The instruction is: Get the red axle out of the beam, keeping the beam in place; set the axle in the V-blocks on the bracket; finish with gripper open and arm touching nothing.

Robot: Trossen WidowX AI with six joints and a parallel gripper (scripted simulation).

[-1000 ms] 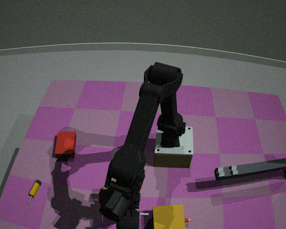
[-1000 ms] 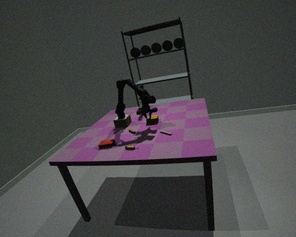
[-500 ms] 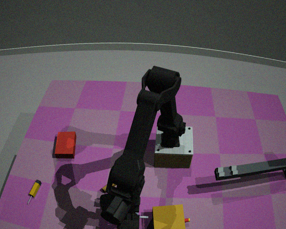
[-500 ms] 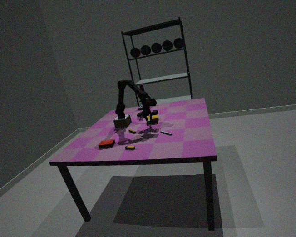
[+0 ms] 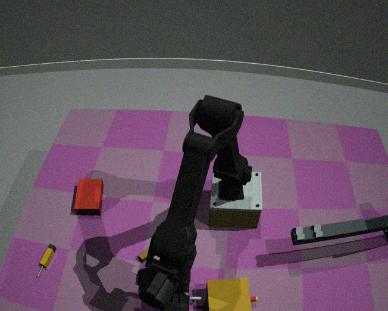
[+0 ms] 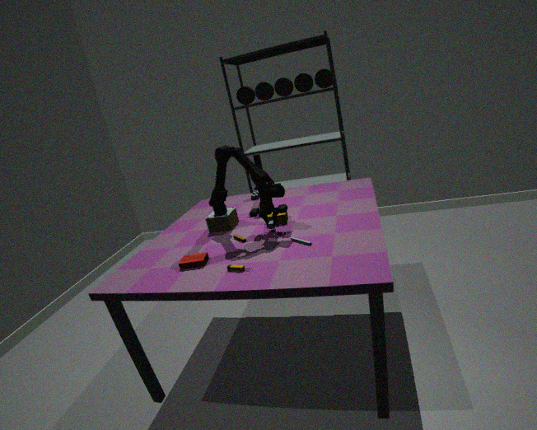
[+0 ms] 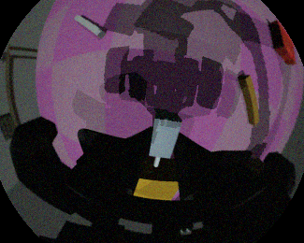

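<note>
The yellow beam [image 5: 229, 292] [image 6: 282, 219] [image 7: 156, 189] stands at the bottom of the top view. The red axle [image 5: 253, 298] pokes out of its right side, with a yellow tip; the rest is hidden inside. My gripper [image 6: 271, 222] [image 7: 163, 132] is shut on a pale grey tool with a thin white pin [image 5: 195, 298] [image 7: 156, 162]. The pin points at the beam's left side, with a small gap in the top view. The dark bracket [image 5: 348, 227] at the right carries two pale V-blocks [image 5: 299, 233] [image 5: 318, 230], with nothing in them.
A red block [image 5: 90, 195] [image 6: 193, 259] [image 7: 282, 43] and a yellow-handled screwdriver [image 5: 47, 256] [image 6: 235, 268] lie left of the arm. A short yellow bar [image 5: 143, 255] [image 6: 240, 238] [image 7: 250, 100] lies near the arm. A pale rod [image 6: 301, 240] [image 7: 89, 25] lies on the table. The arm stands on a box [image 5: 235, 218].
</note>
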